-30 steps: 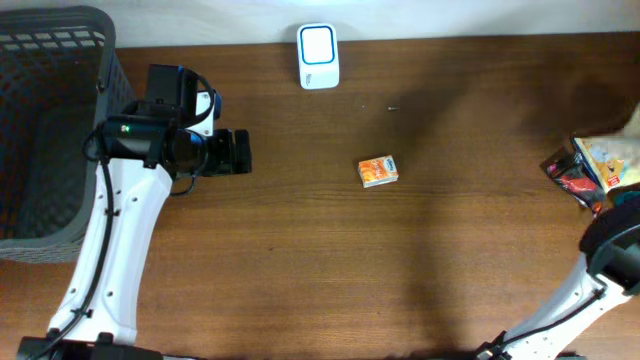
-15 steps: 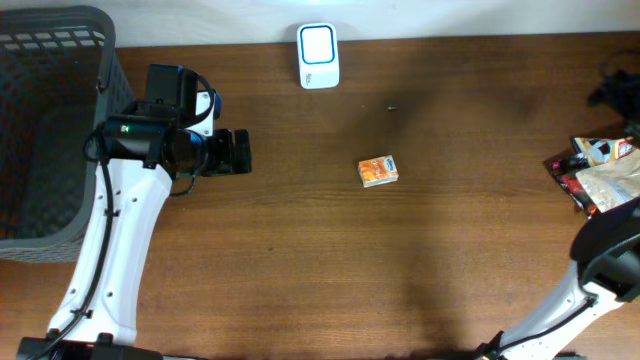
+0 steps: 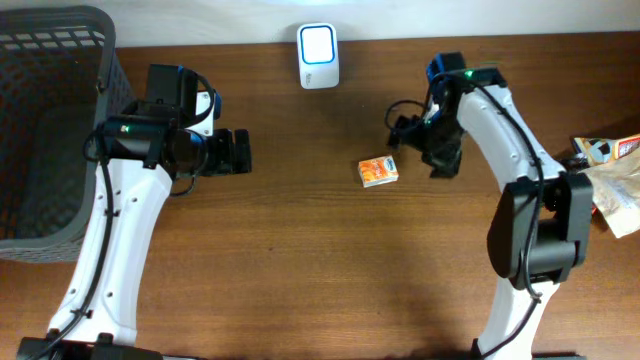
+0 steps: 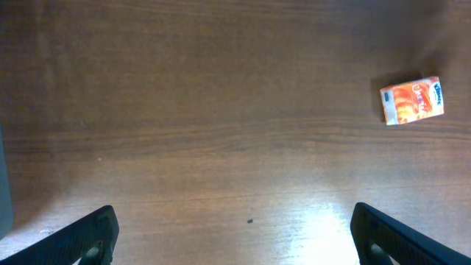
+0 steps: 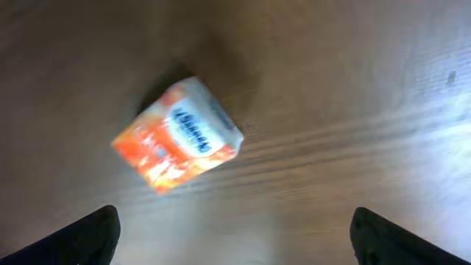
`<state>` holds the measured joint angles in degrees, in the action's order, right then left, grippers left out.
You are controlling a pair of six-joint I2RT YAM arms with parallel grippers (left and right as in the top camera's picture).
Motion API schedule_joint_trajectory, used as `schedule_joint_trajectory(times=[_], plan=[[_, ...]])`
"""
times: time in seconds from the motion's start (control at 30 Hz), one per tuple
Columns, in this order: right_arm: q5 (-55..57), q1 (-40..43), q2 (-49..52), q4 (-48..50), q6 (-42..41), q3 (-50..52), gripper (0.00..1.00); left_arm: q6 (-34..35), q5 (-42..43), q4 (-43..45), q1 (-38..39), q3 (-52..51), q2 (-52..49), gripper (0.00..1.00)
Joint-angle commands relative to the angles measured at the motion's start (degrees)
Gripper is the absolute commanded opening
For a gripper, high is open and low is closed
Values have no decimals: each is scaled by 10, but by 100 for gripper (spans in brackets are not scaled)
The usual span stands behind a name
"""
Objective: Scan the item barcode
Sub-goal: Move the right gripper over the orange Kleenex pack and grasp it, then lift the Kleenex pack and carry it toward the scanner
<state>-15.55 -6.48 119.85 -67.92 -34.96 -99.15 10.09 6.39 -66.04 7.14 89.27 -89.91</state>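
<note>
Just ahead of our right gripper (image 5: 235, 239), jaws spread wide, probably to straddle it, the orange box (image 5: 176, 132) lies loose on the table (image 5: 368, 88). Our left gripper (image 4: 235, 235) hangs well away, jaws wide too, holding nothing.

box (image 3: 378, 171): open table (image 3: 300, 260) left and front; right arm (image 3: 500, 120) close on right
scanner (image 3: 318, 56): far edge, free wood between it and box
basket (image 3: 108, 90): walls off left
right edge: blurry packets (image 3: 610, 175), maybe wrappers
</note>
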Motion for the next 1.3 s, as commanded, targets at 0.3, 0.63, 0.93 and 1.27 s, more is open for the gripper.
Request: schedule_joint_trajectory(times=[0.3, 0.63, 0.93, 1.27], plan=[[155, -120, -102, 71, -356, 160, 99, -7, -4, 0, 1, -2, 0, 99], [147, -108, -131, 219, -362, 250, 81, -7, -4, 0, 1, -2, 0, 99], [112, -109, -73, 280, -421, 250, 55, -7, -4, 0, 1, -2, 0, 99], [117, -108, -10, 334, -420, 250, 41, -7, -4, 0, 1, -2, 0, 99]])
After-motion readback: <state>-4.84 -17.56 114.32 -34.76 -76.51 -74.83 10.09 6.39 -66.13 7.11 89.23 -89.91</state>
